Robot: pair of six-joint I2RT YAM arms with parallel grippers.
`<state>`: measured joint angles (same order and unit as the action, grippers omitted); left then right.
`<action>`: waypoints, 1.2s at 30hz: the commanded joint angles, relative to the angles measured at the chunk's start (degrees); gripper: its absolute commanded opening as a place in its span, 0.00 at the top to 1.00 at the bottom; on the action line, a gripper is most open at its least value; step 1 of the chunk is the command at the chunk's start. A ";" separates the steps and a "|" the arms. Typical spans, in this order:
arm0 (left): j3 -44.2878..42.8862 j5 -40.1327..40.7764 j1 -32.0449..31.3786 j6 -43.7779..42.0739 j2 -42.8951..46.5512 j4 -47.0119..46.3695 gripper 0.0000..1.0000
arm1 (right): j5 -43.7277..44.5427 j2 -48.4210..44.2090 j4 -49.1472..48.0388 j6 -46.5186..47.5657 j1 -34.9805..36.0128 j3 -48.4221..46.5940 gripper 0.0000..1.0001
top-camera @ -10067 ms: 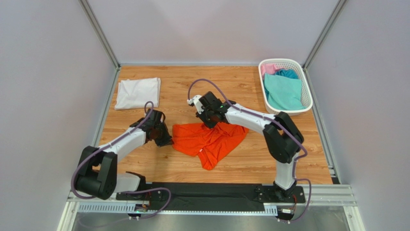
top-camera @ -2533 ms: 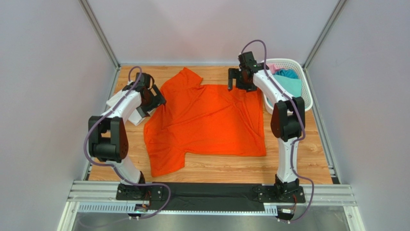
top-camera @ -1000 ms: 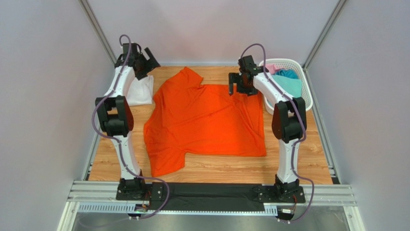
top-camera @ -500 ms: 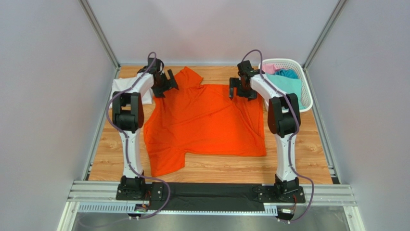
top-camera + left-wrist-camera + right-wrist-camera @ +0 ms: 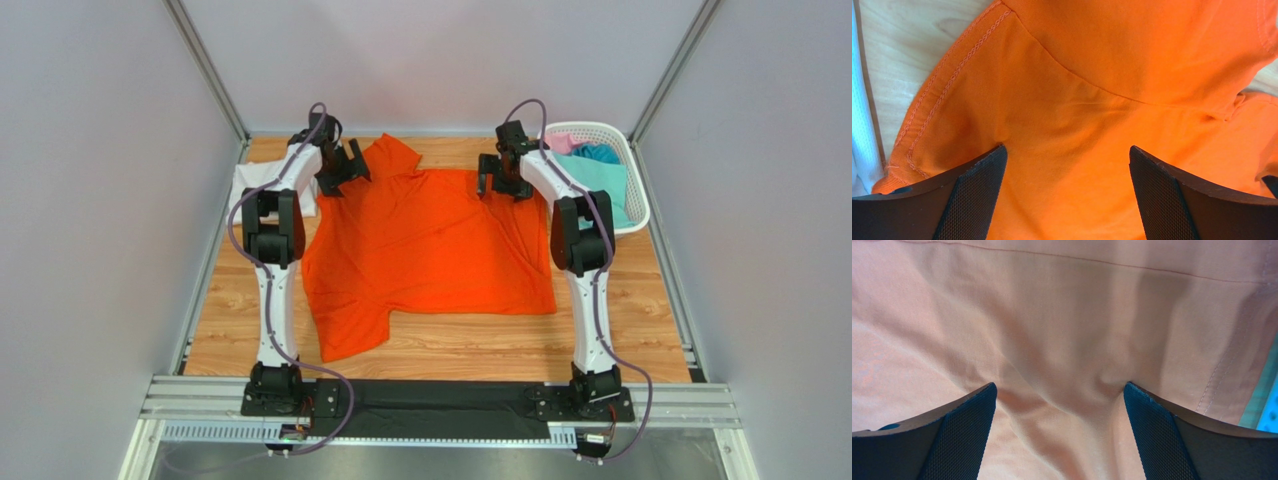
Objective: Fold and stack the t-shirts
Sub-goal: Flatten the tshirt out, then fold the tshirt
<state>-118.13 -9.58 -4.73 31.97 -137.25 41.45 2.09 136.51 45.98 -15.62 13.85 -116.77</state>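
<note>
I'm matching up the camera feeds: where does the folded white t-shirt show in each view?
Top external: the white t-shirt lies at the far left, beside the orange t-shirt.
Left wrist: a white strip along the left edge.
Right wrist: not in it.
Shared landmark: the orange t-shirt, which fills both wrist views.

Top view: the left arm [image 5: 272, 225] hides part of the white t-shirt [image 5: 248, 182]. In the basket [image 5: 641, 215], the pink t-shirt [image 5: 561, 143] and blue t-shirt [image 5: 598, 153] show only partly behind the teal t-shirt [image 5: 615, 190]. Wrist views: the orange t-shirt [image 5: 1092, 75] is cut off by the frame edges.
</note>
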 commanded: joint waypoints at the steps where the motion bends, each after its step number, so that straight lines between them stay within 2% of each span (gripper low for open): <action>1: -3.14 0.71 -0.01 -0.76 -4.95 3.55 0.00 | -1.21 3.94 -0.63 0.67 -1.45 -2.49 0.00; 4: -7.97 -0.52 -0.01 -0.85 -4.78 4.95 0.00 | -5.24 3.24 0.60 2.52 -1.37 -5.22 0.00; 7: -11.24 -2.19 -0.01 -1.29 -1.20 6.45 0.00 | -5.34 -0.53 2.01 4.27 -0.93 -7.42 0.00; 11: -6.35 -2.20 -0.28 -1.29 9.70 6.62 0.00 | -3.15 -9.49 2.36 5.77 1.44 -4.54 0.00; 14: 3.66 -0.53 -0.98 -0.94 21.38 6.54 0.00 | 1.24 -19.67 2.19 4.73 3.98 0.56 0.00; 15: 10.65 0.09 -1.15 -0.07 24.72 6.54 0.00 | 3.69 -22.40 2.01 4.02 4.60 5.80 0.00; 17: 18.42 1.66 -2.20 0.90 35.00 6.54 0.00 | 5.46 -31.18 0.35 0.96 6.36 12.41 0.00; 18: 26.55 2.72 -2.73 2.04 41.91 6.54 0.00 | 6.69 -34.00 -0.44 -0.37 6.89 19.14 0.00; 20: 35.29 4.74 -4.75 4.32 48.97 6.36 0.00 | 6.53 -43.31 -3.08 -5.01 7.59 27.08 0.00; 21: 43.60 5.01 -5.46 5.38 52.40 6.10 0.00 | 5.92 -46.65 -3.78 -6.86 7.69 30.34 0.00; 22: 47.77 5.27 -6.25 8.26 59.05 6.01 0.00 | 5.39 -49.64 -5.96 -8.10 7.77 37.94 0.00; 24: 57.77 5.36 -9.41 9.78 68.37 5.92 0.00 | 4.68 -58.43 -7.47 -11.01 7.77 44.23 0.00; 25: 60.62 7.02 -10.72 11.61 71.48 6.10 0.00 | 4.59 -60.90 -8.52 -11.71 7.77 48.96 0.00; 28: 72.13 8.00 -17.40 16.36 83.08 7.50 0.00 | 3.98 -70.30 -9.15 -13.21 7.86 55.05 0.00; 30: 79.84 7.13 -21.80 23.03 90.27 8.91 0.00 | 3.37 -75.23 -8.98 -13.21 7.86 59.80 0.00; 33: 86.54 8.08 -26.64 31.04 97.58 11.01 0.00 | 2.49 -79.62 -8.19 -12.95 7.77 64.64 0.00; 36: 89.82 12.04 -27.26 34.12 98.93 14.88 0.00 | 1.61 -82.27 -7.31 -12.07 7.77 67.90 0.00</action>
<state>-29.56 -1.65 -31.51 57.84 -39.27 53.28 4.91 56.75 39.70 -27.20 21.52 -50.65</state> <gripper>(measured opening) 0.996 0.998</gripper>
